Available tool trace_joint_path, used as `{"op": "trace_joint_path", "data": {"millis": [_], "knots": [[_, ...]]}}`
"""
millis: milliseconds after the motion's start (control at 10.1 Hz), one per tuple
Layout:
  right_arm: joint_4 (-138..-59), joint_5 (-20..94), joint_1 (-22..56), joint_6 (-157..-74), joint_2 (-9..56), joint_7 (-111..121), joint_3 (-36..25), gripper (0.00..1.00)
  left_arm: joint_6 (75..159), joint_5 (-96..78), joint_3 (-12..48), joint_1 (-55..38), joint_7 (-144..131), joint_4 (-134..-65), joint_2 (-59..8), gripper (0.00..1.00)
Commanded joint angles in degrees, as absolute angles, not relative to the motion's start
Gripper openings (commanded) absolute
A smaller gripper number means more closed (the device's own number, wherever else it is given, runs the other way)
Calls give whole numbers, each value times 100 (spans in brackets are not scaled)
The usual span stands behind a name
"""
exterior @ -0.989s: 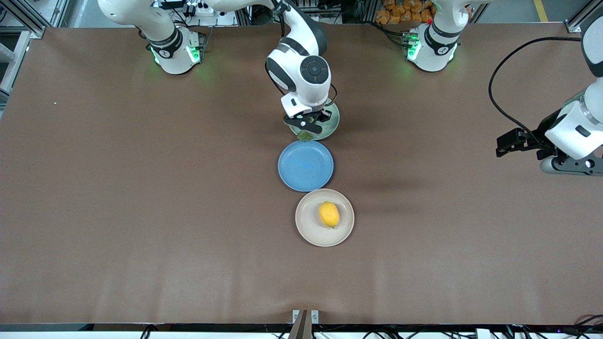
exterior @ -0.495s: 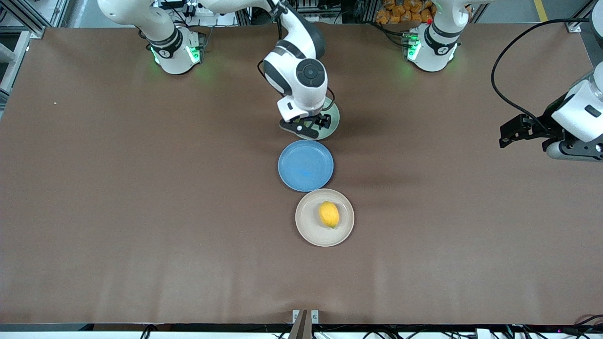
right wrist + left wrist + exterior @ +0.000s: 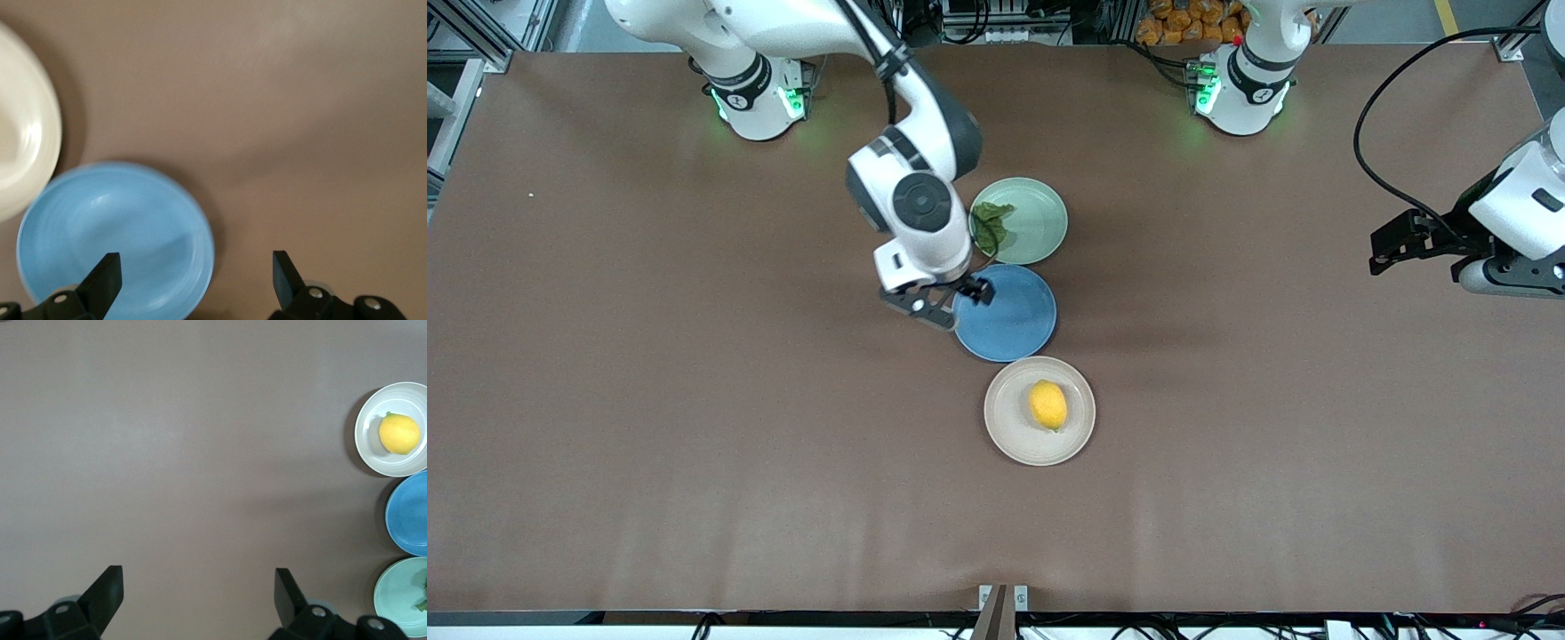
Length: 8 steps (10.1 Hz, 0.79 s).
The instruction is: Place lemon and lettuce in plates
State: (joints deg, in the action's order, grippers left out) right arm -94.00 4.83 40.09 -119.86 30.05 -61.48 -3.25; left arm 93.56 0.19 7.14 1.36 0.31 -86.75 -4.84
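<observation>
Your right claw (image 3: 943, 307) hangs spread and empty over the blue plate's (image 3: 1009, 320) edge. The lettuce (image 3: 990, 224) lies in the pale green plate (image 3: 1036, 213); the lemon (image 3: 1048, 404) sits in the beige plate (image 3: 1014, 436), nearest the front camera. Your left claw (image 3: 199, 593) waits spread over bare desk (image 3: 649, 400) at its end.

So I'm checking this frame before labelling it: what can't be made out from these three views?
- Lettuce: front view, its edge by the right arm's wrist is covered; left wrist view cuts it at the border.
- Blue plate: front view, the right gripper hides part of its rim.
- Beige plate: right wrist view, cropped and blurred; lemon unseen there.
</observation>
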Motion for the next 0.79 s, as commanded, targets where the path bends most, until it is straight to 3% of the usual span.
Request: {"op": "trace_joint_path", "data": {"millis": [0, 396, 692], "knots": [[-9466, 123, 2879, -11892, 2909, -5516, 218, 100, 9308, -44, 721, 141, -26, -8666, -413, 100], [-9510, 36, 1655, -11900, 2918, -4030, 272, 100, 9316, -70, 729, 184, -9, -8631, -475, 100], [-9720, -445, 522, -11927, 2918, -3483, 650, 100, 9316, -62, 721, 176, -26, -8631, -510, 100]]}}
